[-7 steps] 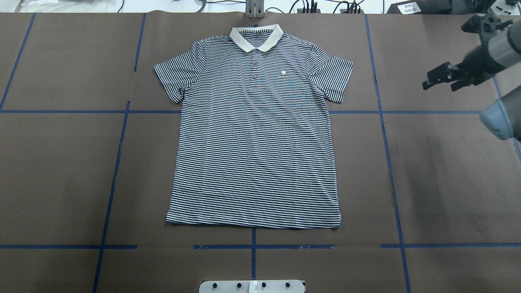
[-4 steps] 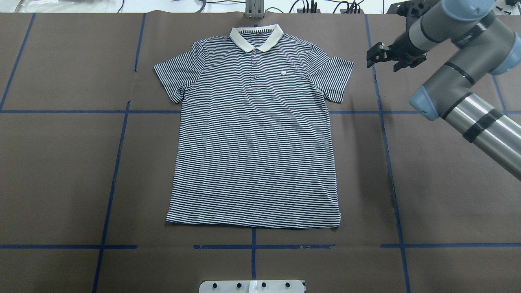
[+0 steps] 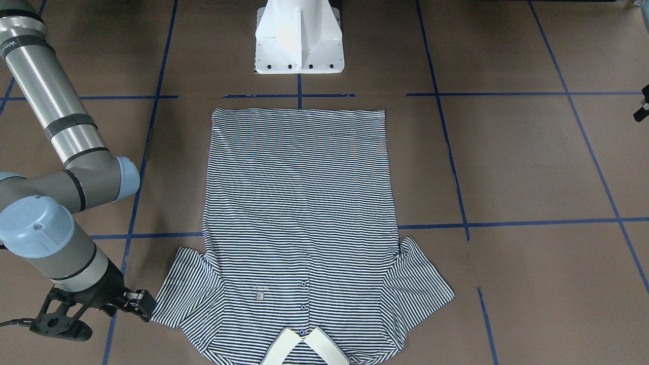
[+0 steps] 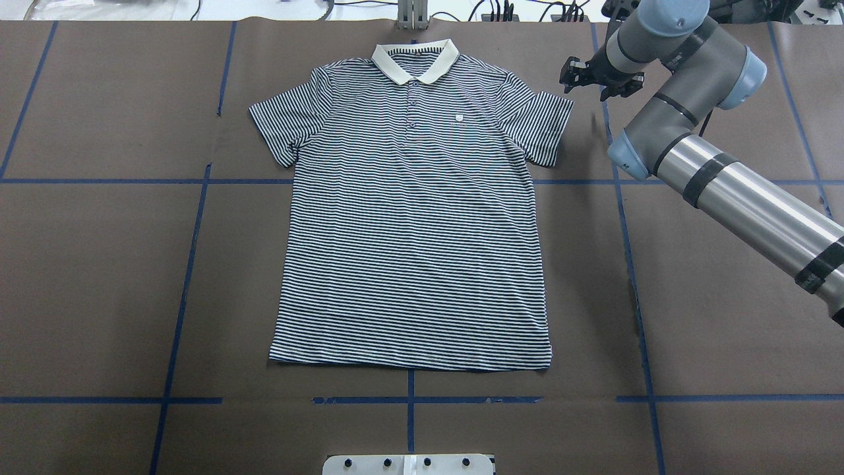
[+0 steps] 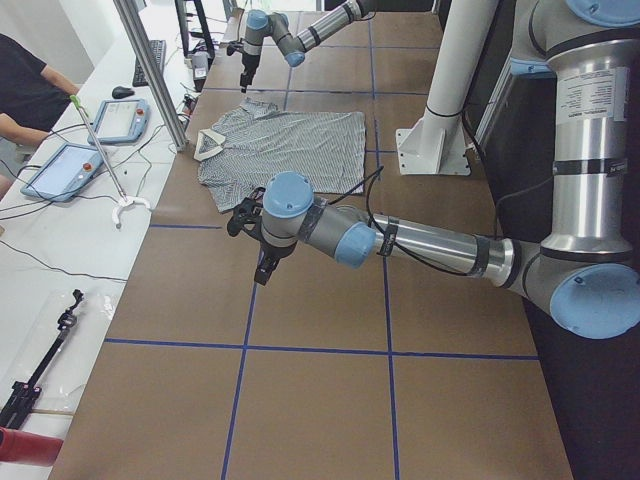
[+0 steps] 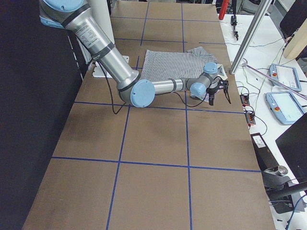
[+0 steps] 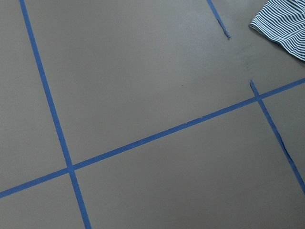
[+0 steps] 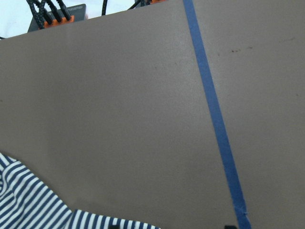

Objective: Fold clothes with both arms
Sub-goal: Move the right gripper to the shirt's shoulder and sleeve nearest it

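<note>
Beside the polo shirt (image 4: 412,231), right gripper (image 4: 597,82) hovers, jaws apart.
White pedestal (image 3: 299,35) stands apart; left gripper (image 5: 255,240) spread: cannot tell.

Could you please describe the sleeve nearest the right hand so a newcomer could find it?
Find the striped polo shirt lying flat on the brown table, cream collar toward the far edge. In the overhead view it is the right-side sleeve; unlike the other sleeve, it has the black right hand just beside it.

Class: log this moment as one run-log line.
shirt: flat, unfolded | right gripper: open, beside sleeve | left gripper: clear of shirt, state unclear
</note>
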You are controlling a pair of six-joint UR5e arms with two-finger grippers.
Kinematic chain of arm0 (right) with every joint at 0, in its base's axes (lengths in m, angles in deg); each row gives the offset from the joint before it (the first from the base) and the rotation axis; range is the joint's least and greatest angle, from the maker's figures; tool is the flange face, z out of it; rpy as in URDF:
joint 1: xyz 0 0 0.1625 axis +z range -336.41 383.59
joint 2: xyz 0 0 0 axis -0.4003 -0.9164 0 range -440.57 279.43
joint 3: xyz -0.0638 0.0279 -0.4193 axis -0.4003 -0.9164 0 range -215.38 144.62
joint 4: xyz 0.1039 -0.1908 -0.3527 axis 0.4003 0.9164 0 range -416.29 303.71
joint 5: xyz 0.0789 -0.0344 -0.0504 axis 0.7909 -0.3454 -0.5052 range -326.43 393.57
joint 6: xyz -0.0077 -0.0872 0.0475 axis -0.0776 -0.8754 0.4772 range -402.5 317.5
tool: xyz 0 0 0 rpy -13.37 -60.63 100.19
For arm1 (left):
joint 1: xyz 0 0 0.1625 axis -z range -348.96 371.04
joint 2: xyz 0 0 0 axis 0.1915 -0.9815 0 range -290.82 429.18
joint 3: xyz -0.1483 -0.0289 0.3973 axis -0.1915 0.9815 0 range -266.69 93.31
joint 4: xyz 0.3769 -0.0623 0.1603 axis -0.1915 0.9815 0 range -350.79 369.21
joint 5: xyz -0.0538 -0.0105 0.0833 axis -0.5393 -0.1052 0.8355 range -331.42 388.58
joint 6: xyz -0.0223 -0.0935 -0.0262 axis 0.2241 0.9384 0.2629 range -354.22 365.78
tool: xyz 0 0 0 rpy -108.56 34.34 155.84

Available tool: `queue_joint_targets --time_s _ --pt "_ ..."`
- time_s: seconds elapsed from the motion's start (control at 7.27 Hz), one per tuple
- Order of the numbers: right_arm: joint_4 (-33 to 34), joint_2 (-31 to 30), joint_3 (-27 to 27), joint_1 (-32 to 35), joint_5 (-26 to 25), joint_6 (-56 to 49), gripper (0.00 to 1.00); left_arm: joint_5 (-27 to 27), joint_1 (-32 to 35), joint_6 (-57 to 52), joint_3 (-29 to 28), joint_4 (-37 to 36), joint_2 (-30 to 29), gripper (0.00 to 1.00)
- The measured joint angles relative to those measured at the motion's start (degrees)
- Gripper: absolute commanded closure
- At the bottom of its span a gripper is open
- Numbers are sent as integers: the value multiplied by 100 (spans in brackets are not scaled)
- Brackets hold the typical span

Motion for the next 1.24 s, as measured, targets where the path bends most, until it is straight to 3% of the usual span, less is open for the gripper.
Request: queue_joint_targets --time_s 0.14,0.28,0.41,0.55,0.96,1.24 --pt "-11 34 -81 -89 -58 7 27 1 0 -3 -8 3 4 0" --pt "-15 64 -135 -163 -126 8 39 4 0 -6 -15 4 10 0" --pt "-17 113 -192 -221 -209 7 65 6 0 -8 -15 4 14 0" --pt "-16 145 -230 -249 -248 6 100 7 0 -9 -16 4 20 0" --pt "-15 188 -227 -259 -254 0 100 2 1 -10 17 6 36 0" --pt "1 69 244 -261 -211 -7 100 -1 7 -4 56 4 49 0"
